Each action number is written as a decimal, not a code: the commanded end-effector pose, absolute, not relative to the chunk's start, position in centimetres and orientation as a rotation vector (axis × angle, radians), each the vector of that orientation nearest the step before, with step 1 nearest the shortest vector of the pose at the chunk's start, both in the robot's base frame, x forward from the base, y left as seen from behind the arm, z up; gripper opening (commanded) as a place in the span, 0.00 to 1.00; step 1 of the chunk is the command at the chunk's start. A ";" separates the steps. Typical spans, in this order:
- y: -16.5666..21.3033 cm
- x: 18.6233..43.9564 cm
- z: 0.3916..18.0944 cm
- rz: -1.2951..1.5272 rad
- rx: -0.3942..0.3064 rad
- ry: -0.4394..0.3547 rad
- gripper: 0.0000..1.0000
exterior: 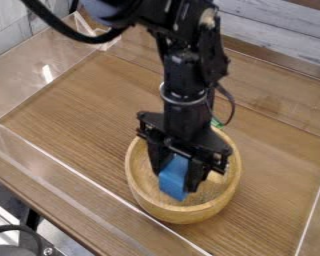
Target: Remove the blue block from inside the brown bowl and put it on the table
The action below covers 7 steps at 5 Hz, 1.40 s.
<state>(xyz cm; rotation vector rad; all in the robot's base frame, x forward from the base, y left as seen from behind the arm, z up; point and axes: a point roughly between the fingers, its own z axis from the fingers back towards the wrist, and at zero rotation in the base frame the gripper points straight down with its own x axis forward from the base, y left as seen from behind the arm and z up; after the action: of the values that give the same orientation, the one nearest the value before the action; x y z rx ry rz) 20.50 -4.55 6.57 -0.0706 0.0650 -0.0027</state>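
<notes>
The brown bowl (pixel 147 193) sits on the table (pixel 83 110) near its front edge. My gripper (pixel 175 180) reaches straight down into it from above. Its two black fingers (pixel 198 171) are shut on the blue block (pixel 172 179), which stands upright between them, lifted a little above the bowl's floor and still within the rim. The black arm rises behind the bowl and hides part of its far rim.
Low clear acrylic walls (pixel 43 160) edge the table on the left and front. A bit of green (pixel 219 126) peeks out behind the arm, just past the bowl. Bare wood lies to the left and right of the bowl.
</notes>
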 end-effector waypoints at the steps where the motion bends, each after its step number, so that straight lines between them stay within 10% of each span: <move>1: -4.2 21.7 8.8 0.015 -0.077 0.002 0.00; 4: -2.6 22.1 14.4 0.111 -0.076 -0.047 0.00; 7: 4.1 22.7 16.4 0.194 -0.076 -0.086 0.00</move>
<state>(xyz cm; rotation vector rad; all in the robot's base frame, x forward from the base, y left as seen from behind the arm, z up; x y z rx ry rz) 21.85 3.91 15.01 -0.0821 -0.0276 0.2043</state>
